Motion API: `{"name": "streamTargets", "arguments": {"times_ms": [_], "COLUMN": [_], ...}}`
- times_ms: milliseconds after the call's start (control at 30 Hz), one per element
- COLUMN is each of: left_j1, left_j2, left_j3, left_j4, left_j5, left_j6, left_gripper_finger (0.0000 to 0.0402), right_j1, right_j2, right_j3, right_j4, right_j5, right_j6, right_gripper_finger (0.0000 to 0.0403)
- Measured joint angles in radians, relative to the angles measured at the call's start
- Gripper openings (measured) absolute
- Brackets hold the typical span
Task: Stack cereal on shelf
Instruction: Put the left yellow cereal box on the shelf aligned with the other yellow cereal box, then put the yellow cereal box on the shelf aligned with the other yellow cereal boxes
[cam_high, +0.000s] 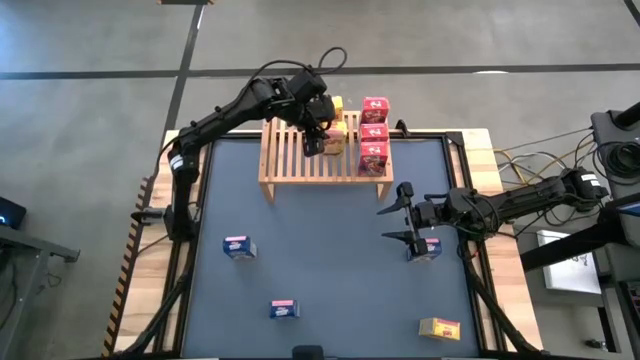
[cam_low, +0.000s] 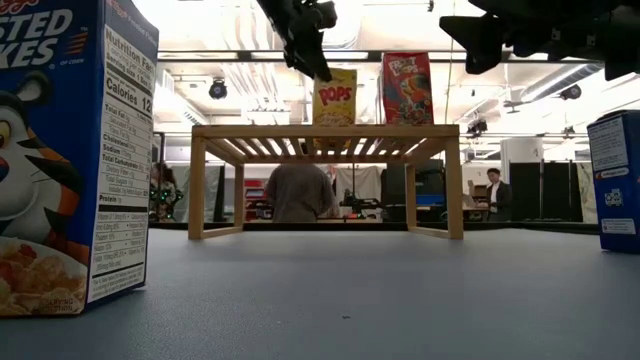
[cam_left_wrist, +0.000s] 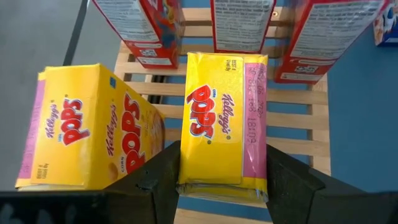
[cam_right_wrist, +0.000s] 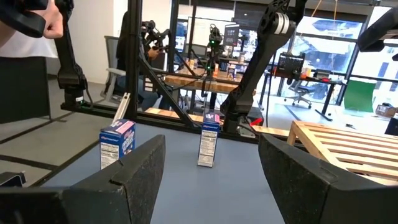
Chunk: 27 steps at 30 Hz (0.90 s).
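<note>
Light wooden slatted rack (cam_high: 325, 160) stands at the far middle of the dark table mat (cam_high: 330, 290). Left gripper (cam_high: 322, 138) hangs over the rack's top, fingers (cam_left_wrist: 155, 180) clamped on the two sides of a small yellow cardboard cereal box (cam_left_wrist: 224, 121), which sits between them on or just above the slats (contact with the wood cannot be judged). A second yellow box (cam_left_wrist: 93, 127) stands just beside it on the rack, and three red cardboard boxes (cam_high: 375, 132) line up in a row along the rack's right part. Right gripper (cam_high: 408, 222) hovers above the mat at the right, fingers (cam_right_wrist: 140, 168) spread apart with nothing between them; a small blue cardboard box (cam_high: 427, 248) stands just beside it. Two more blue boxes rest on the mat, one at the left (cam_high: 238, 247) and one nearer the front (cam_high: 284, 309), well apart from each other. A third yellow box (cam_high: 439, 328) lies at the front right. A person (cam_low: 298, 190) shows in the room behind the rack in the low view.
</note>
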Motion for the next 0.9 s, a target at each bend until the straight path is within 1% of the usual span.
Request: {"name": "streamTargets", "arguments": {"times_ms": [133, 200, 267, 467, 600, 733, 900], "left_j1": [0.0, 0.0, 0.0, 0.0, 0.0, 0.0, 0.0], "left_j2": [0.0, 0.0, 0.0, -0.001, -0.007, -0.037, -0.084], "left_j3": [0.0, 0.0, 0.0, 0.0, 0.0, 0.0, 0.0], "left_j4": [-0.004, -0.004, -0.004, -0.004, -0.012, -0.012, -0.048], "left_j5": [0.0, 0.0, 0.0, 0.0, -0.003, -0.006, -0.048], "left_j6": [-0.001, -0.004, -0.009, -0.019, -0.023, -0.023, -0.028], "left_gripper_finger": [0.0175, 0.0182, 0.0195, 0.0253, 0.0278, 0.0287, 0.0288], "right_j1": [0.0, 0.0, 0.0, 0.0, 0.0, 0.0, 0.0], "right_j2": [0.0, 0.0, 0.0, 0.0, 0.0, 0.0, 0.0], "right_j3": [0.0, 0.0, 0.0, 0.0, 0.0, 0.0, 0.0], "right_j4": [0.0, 0.0, 0.0, 0.0, 0.0, 0.0, 0.0], "right_j5": [0.0, 0.0, 0.0, 0.0, 0.0, 0.0, 0.0], "right_j6": [0.0, 0.0, 0.0, 0.0, 0.0, 0.0, -0.001], "right_gripper_finger": [0.0247, 0.0247, 0.0247, 0.0247, 0.0247, 0.0247, 0.0247]}}
